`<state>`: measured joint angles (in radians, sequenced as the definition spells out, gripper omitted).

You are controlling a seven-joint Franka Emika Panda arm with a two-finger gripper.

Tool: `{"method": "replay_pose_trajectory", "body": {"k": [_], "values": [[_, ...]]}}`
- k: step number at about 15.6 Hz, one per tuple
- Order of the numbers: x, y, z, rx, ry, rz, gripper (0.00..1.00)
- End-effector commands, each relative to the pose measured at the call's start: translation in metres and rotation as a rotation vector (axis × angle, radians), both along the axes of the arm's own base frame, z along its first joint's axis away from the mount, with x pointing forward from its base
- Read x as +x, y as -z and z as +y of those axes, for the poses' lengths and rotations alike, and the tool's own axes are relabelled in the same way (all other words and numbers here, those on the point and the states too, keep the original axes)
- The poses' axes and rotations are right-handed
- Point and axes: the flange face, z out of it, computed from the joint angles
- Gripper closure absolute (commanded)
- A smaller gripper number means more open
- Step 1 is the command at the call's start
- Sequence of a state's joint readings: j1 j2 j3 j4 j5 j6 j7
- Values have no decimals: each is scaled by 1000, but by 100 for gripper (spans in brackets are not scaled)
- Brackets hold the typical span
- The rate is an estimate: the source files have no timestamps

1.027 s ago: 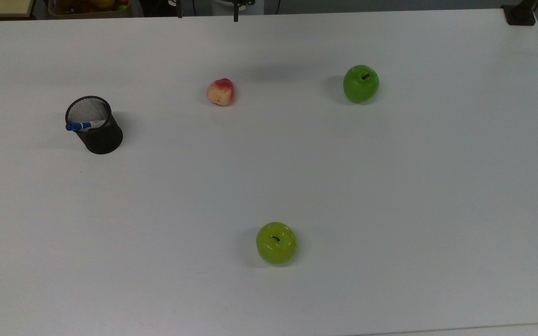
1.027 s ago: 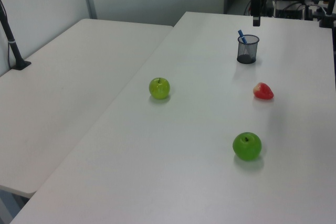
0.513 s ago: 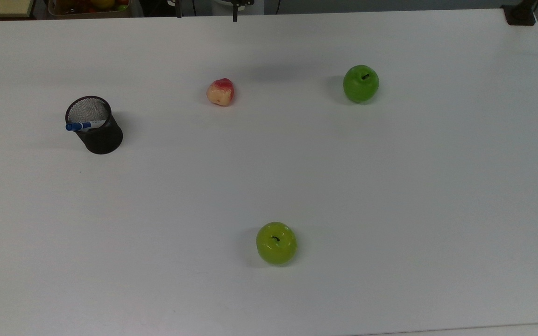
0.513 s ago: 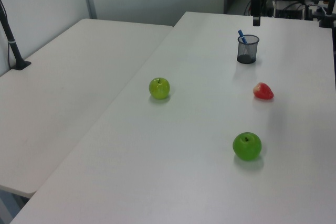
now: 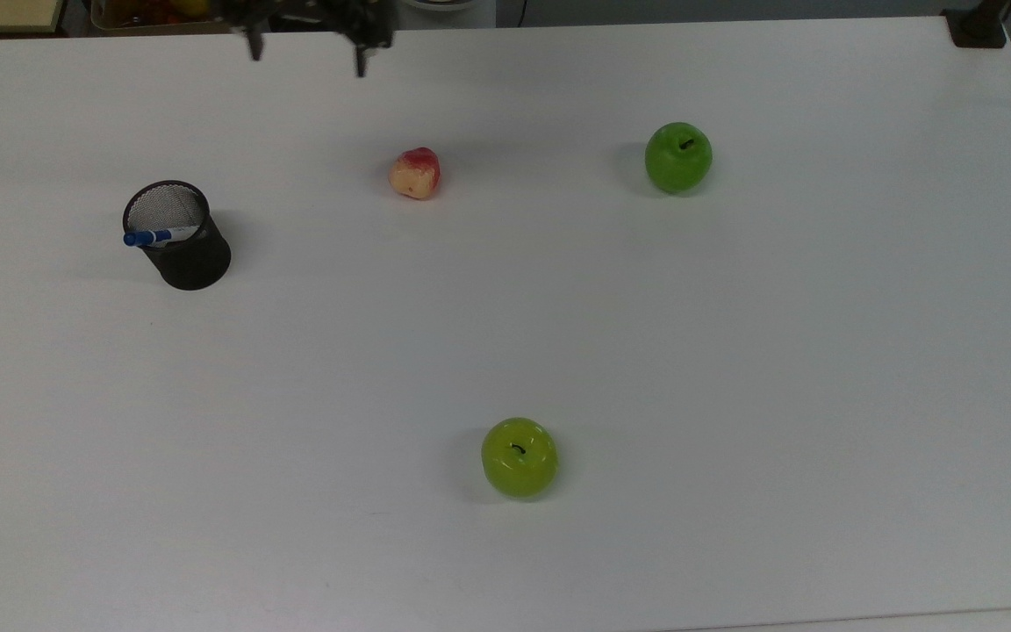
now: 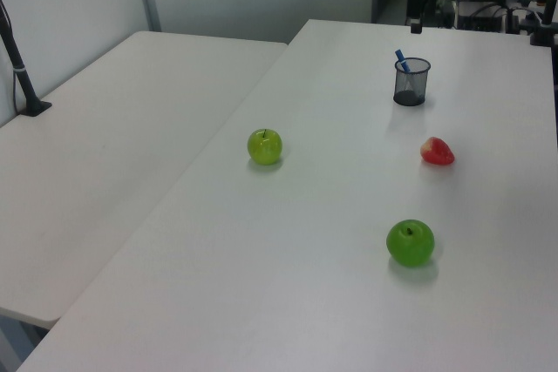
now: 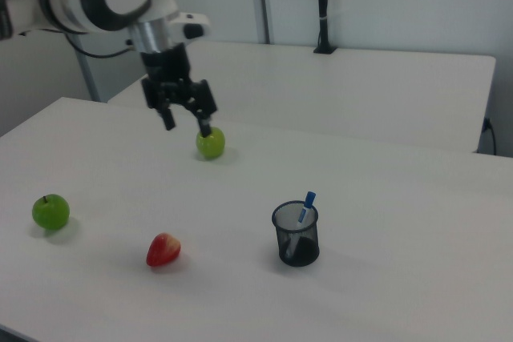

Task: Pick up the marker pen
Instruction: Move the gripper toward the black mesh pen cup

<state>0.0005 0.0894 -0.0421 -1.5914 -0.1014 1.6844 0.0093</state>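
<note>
The marker pen [image 5: 154,236] has a white barrel and a blue cap and stands tilted in a black mesh cup [image 5: 188,259] at the top view's left. In the right view the marker pen [image 7: 304,207] pokes out of the cup [image 7: 296,238], cap up; in the left view the pen [image 6: 401,60] leans in the cup [image 6: 411,84]. My gripper [image 7: 187,124] hangs open and empty above the table, well apart from the cup. In the top view the gripper [image 5: 307,54] is at the far edge, right of the cup.
A red and yellow fruit [image 5: 415,173] lies mid-table. One green apple [image 5: 678,157] sits at the top view's right, another [image 5: 519,457] near the front. In the right view an apple [image 7: 210,143] lies just behind the gripper. A second white table [image 6: 113,128] adjoins.
The gripper has moved toward the top view's left along the far edge, closer to the cup, and shows more fully. The pen, cup and fruits have not moved.
</note>
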Motion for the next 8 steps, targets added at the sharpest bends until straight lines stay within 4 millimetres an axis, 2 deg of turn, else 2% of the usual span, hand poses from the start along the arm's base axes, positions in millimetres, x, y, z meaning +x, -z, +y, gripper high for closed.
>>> {"method": "replay_pose_trajectory", "body": {"k": [1,4,8], "values": [[19,12,-63,-15,29,-44,0],[27,26,-118,-28,100,-106,0],[33,43,-169,-46,163,-175,0]]}}
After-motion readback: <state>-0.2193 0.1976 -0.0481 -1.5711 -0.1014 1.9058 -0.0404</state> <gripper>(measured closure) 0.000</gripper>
